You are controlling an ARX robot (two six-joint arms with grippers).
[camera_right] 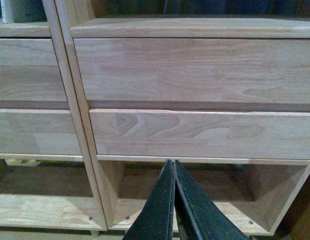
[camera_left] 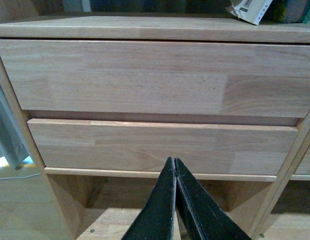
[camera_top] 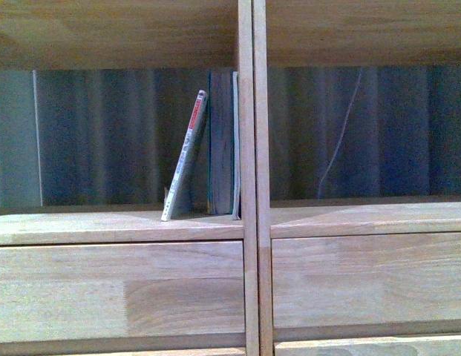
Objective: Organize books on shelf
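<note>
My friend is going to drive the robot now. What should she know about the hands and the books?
Left gripper: shut, empty, low in front of the drawer fronts.
Right gripper: shut, empty, also low by the drawers.
Books: both in the left cubby of the shelf. The teal book stands upright against the divider; the thin paperback leans on it, tilted.
Done: both books are shelved.
Left: probably stand the paperback straight.

We can read nothing: the thin paperback leaning beside the teal book carries print on its red-and-white spine, but it is too small and blurred to make out.
</note>
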